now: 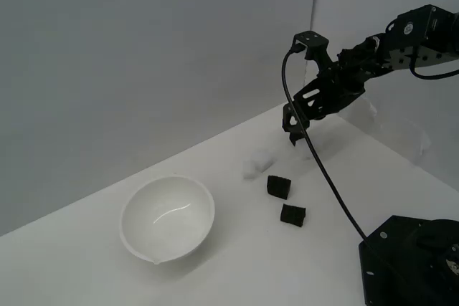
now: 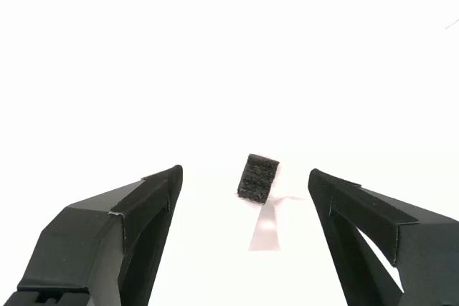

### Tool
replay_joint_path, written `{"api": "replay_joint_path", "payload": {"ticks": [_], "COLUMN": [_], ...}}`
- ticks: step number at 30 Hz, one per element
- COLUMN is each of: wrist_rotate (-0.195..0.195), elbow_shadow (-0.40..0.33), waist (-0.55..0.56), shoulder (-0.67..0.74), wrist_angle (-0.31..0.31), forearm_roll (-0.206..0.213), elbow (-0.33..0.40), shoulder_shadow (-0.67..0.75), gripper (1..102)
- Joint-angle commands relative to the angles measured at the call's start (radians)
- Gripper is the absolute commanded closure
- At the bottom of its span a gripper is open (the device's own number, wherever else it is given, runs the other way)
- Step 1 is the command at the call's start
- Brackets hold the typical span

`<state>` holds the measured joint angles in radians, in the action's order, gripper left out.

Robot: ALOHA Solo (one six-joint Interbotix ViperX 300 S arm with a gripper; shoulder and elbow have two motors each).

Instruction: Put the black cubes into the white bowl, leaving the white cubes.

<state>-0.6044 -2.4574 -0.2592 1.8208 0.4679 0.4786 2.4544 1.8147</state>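
Hovering above the table, the hand [image 2: 244, 191] gapes empty (one black cube [image 2: 257, 177] ahead).

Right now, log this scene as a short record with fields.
bowl: white, upright on the table, nothing visible inside
black cubes seen: two on the table in the exterior view, at the bowl's right in that view; wrist view shows one ahead between the open jaws
white cubes: faint pale shape beyond the black cubes, count unclear
gripper: open, above the table, holding nothing
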Motion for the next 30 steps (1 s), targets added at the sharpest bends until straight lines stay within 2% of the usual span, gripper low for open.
{"api": "replay_joint_path", "payload": {"ticks": [1, 17, 20, 22, 25, 30], "wrist_rotate": [-0.011, -0.021, -0.021, -0.021, -0.021, -0.021], "elbow_shadow": [0.009, 0.037, 0.048, 0.051, 0.049, 0.054], "waist": [-0.006, -0.006, -0.005, -0.006, -0.005, -0.005], "shoulder": [-0.002, -0.127, -0.143, -0.150, -0.150, -0.141], "wrist_angle": [-0.012, -0.051, -0.051, -0.051, -0.051, -0.051], "forearm_roll": [0.023, 0.023, 0.023, 0.023, 0.023, 0.023], "elbow": [-0.005, -0.031, -0.040, -0.044, -0.043, -0.048], "shoulder_shadow": [0.003, -0.124, -0.140, -0.147, -0.147, -0.137], "gripper": [3, 3, 6, 14, 34, 51]}}
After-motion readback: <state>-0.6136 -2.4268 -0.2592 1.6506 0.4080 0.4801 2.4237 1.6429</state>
